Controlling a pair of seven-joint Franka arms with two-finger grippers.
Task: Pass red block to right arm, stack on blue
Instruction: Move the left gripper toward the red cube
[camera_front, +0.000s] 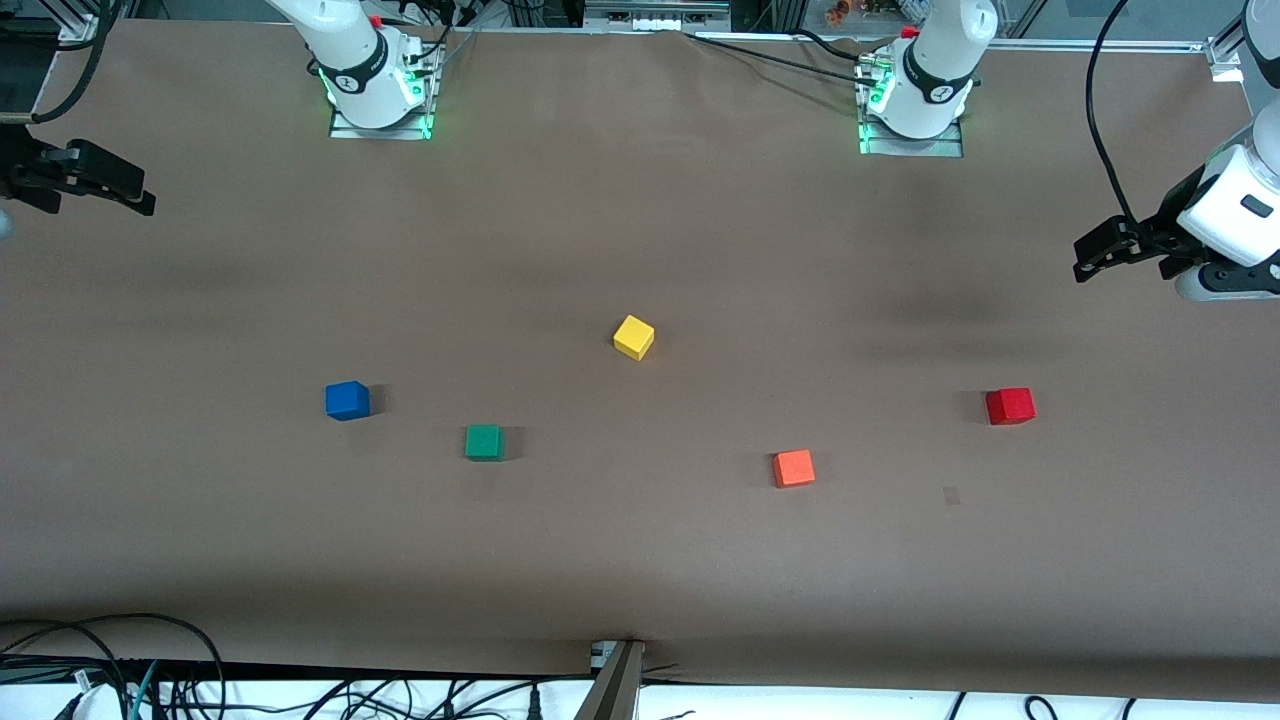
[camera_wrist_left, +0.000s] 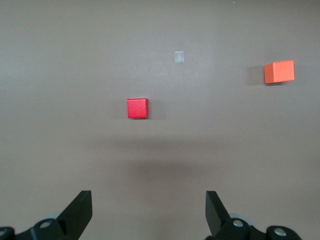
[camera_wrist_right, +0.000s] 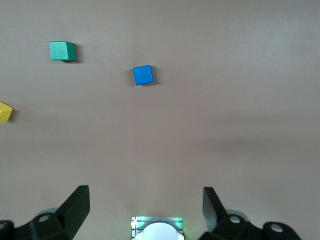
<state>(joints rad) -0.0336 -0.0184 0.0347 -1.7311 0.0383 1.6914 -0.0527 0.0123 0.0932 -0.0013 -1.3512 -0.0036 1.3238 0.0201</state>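
The red block (camera_front: 1010, 406) (camera_wrist_left: 137, 108) lies alone on the brown table toward the left arm's end. The blue cube (camera_front: 347, 400) (camera_wrist_right: 143, 75) sits on the table toward the right arm's end. My left gripper (camera_front: 1090, 255) (camera_wrist_left: 149, 210) hangs open and empty over the table's edge at the left arm's end, high above the table, well apart from the red block. My right gripper (camera_front: 135, 190) (camera_wrist_right: 146, 207) hangs open and empty high over the right arm's end of the table, with the blue cube in its view.
A green cube (camera_front: 484, 442) (camera_wrist_right: 62, 51) lies beside the blue one, slightly nearer the front camera. A yellow cube (camera_front: 633, 337) sits mid-table. An orange cube (camera_front: 793, 468) (camera_wrist_left: 279, 71) lies between the green cube and the red block. A small tape patch (camera_front: 951, 495) marks the table near the red block.
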